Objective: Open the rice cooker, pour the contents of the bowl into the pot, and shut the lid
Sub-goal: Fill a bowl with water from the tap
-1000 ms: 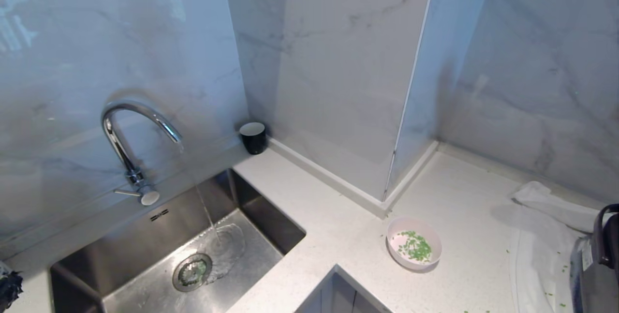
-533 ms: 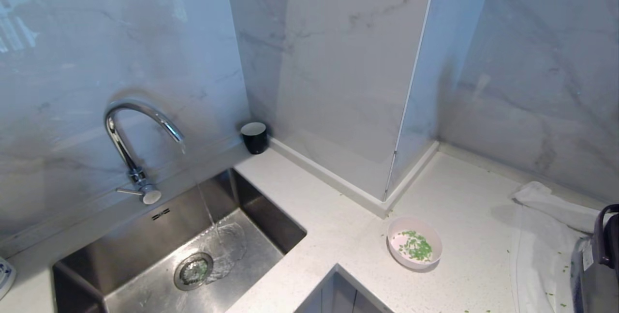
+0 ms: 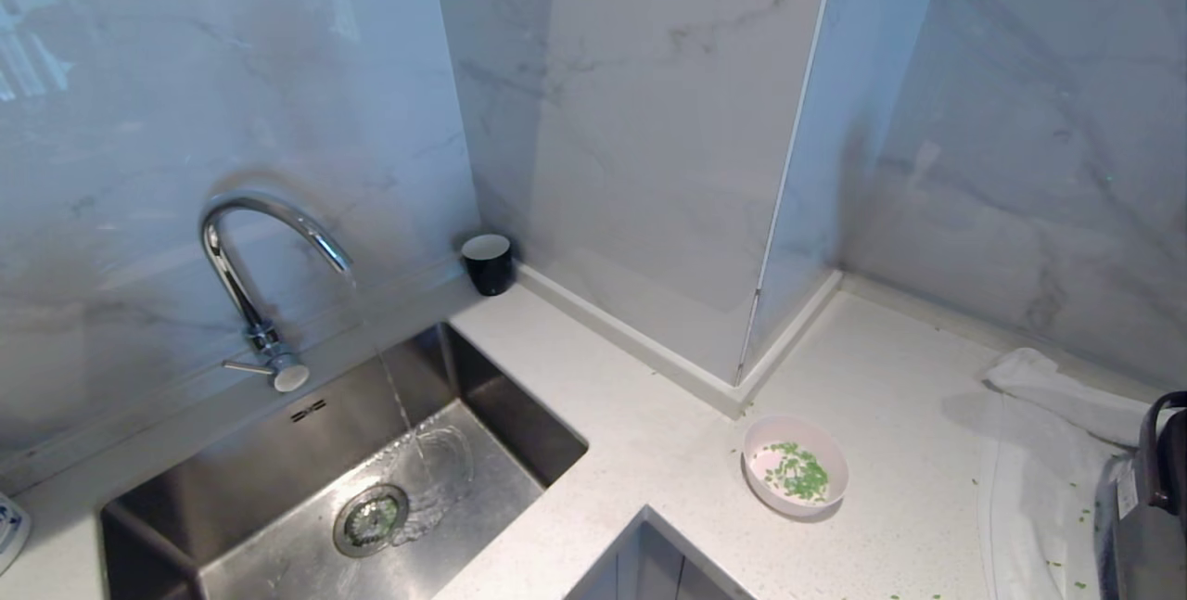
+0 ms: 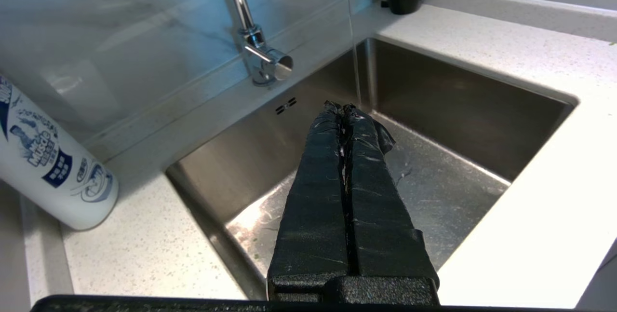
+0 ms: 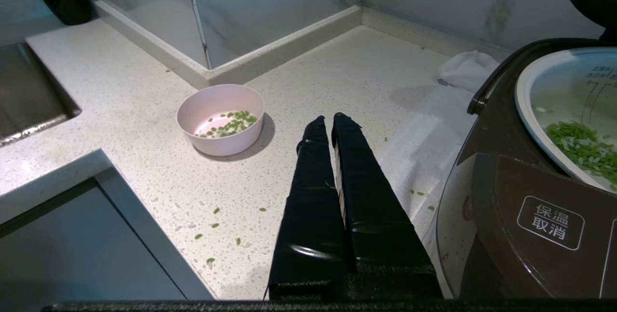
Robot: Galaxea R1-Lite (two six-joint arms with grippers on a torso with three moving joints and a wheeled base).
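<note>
- The pink bowl, with a few green bits left inside, sits on the bench ahead of the right gripper, apart from its jaws, which are together
- The rice cooker beside that gripper stands open; its white pot holds green bits; a button reads 保温 取消
- The left gripper hangs over the sink, jaws pressed together; a bottle reads "Mr Muscle"

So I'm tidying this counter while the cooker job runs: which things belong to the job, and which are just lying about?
Job:
- rice cooker, lid up
- pot with green bits inside
- bowl, contents partly left
- right pincer, shut, empty

Lying about:
- black cup
- running tap over the sink
- cleaner bottle
- white cloth
- spilled green bits
</note>
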